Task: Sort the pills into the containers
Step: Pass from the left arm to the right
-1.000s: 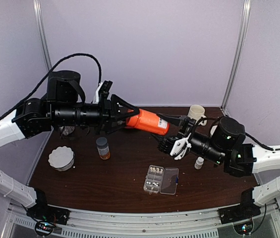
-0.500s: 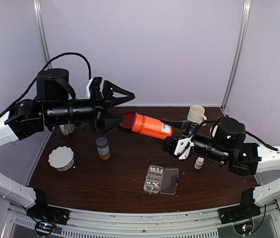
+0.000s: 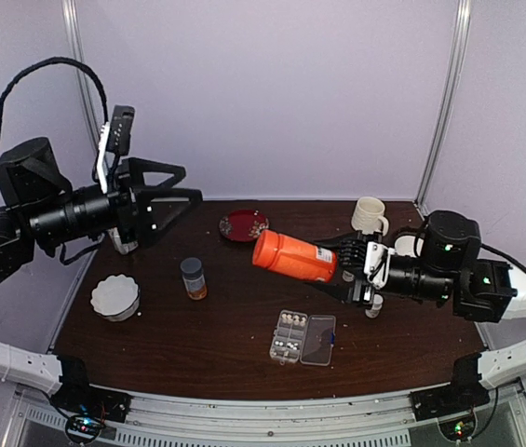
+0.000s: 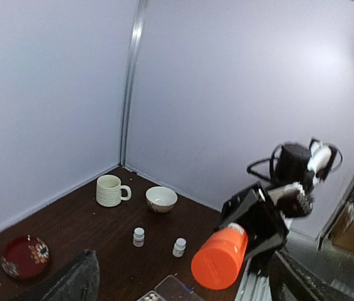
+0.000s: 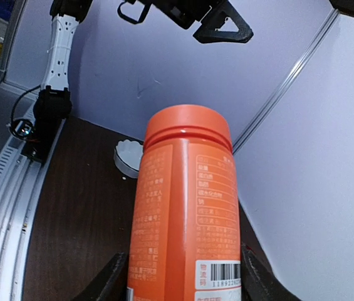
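So right now I'm holding the orange bottle up off the table with the right gripper. The jaws are about half closed and clamping its bottom end, and the bottle is lying sideways with the cap pointing over at the left arm. I'm guessing that's the whole point of the pose: presenting the cap so the other hand can get at it. The left gripper is hanging up high on the left, spread as wide as it goes and gripping nothing, well apart from the bottle. The cap is looking fully on from the right wrist cam, so I can't tell what's inside. The organiser is sitting on the table near the front, just below the bottle, with its lid lying open. I'm seeing a few pills in the compartments on the side away from the lid. Hovering the bottle near the box makes sense if I'm pouring next, but that sideways tilt is worrying me a bit for when the cap comes off.
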